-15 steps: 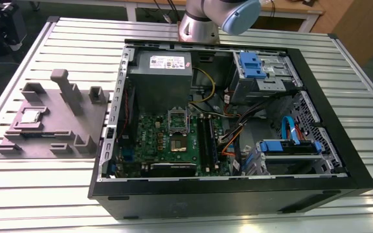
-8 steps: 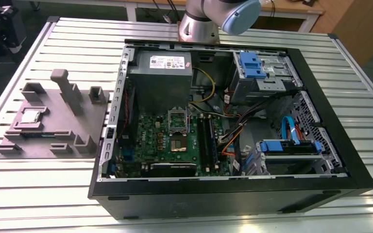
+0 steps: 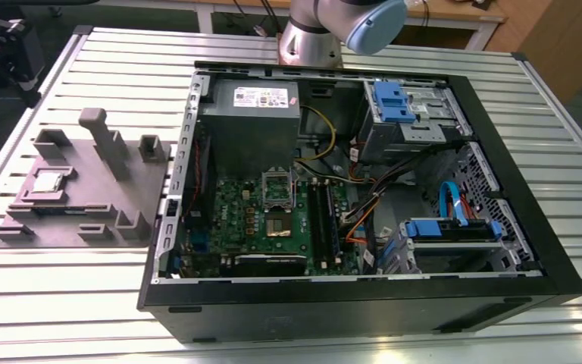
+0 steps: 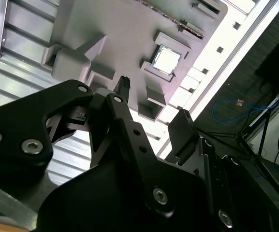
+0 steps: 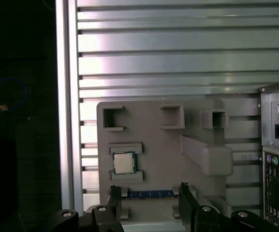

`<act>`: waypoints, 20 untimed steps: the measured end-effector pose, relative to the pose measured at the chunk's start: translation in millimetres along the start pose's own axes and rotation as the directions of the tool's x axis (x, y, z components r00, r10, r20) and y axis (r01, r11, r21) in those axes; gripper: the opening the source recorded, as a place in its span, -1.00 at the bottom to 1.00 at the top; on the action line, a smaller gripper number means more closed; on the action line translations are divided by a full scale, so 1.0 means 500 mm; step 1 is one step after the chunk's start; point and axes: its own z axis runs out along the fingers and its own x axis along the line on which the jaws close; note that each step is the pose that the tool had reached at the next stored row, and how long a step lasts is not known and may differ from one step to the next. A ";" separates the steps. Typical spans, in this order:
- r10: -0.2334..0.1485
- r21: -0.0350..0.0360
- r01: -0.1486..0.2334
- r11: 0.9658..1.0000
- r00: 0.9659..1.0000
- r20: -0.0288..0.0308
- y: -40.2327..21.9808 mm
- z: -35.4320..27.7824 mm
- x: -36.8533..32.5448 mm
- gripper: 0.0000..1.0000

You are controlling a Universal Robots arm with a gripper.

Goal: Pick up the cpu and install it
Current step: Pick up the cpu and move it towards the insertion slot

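Gripper (image 5: pixel 149 189) w/ jaws apart, empty; cpu (image 5: pixel 124 163) — in grey tray (image 5: pixel 144 130) recess

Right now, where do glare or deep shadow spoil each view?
In the second wrist view the cpu top glares almost white and the gripper is a dark silhouette; in the first wrist view the table reflects bright bands; the exterior view has white glare on the left table slats and dark shadow around the gripper.

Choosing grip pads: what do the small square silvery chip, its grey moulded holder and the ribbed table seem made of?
Small square silvery chip: likely a metal lid, satin sheen, on a thin greenish board rim. Grey moulded holder: probably matte plastic, dull and even, no glints. Ribbed table: seemingly bare aluminium slats, bright streaked reflections.
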 end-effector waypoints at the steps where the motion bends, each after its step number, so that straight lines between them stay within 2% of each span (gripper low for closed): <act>1: 0.000 0.000 0.000 1.000 1.000 0.000 0.000 0.001 0.000 0.18; 12: 0.000 0.000 0.000 1.000 1.000 0.000 0.000 0.006 0.000 0.18; 20: 0.000 0.000 0.000 1.000 1.000 0.000 0.000 0.015 0.000 0.18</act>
